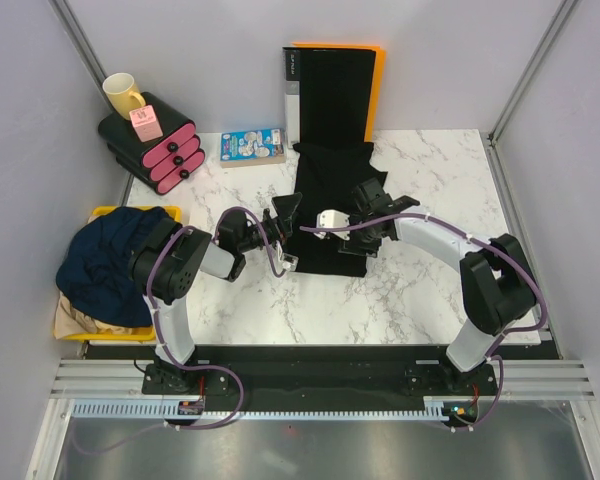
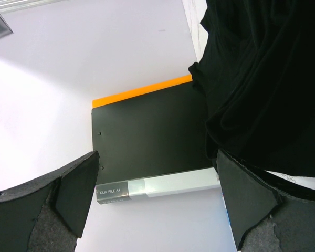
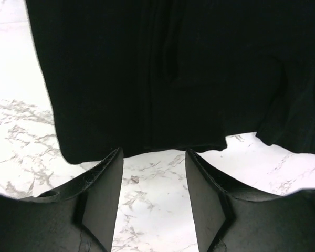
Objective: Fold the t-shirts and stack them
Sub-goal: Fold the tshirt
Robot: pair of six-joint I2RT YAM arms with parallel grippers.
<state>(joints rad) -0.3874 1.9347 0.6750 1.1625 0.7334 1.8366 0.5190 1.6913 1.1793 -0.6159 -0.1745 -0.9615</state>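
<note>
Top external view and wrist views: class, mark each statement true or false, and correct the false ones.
1. The black t-shirt lies on the marble table. True.
2. The yellow mug stands on the table. False: it sits atop the black and pink cases.
3. The navy t-shirt lies spread flat. False: it is bunched in the yellow tray.
4. The left tool and right tool are both open. True.

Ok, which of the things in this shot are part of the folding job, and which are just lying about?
Job: black t-shirt on the table; navy t-shirt in the yellow bin; tan t-shirt under it.
Lying about: black-and-orange binder, yellow mug, pink-fronted cases, small pink box, blue book.
</note>
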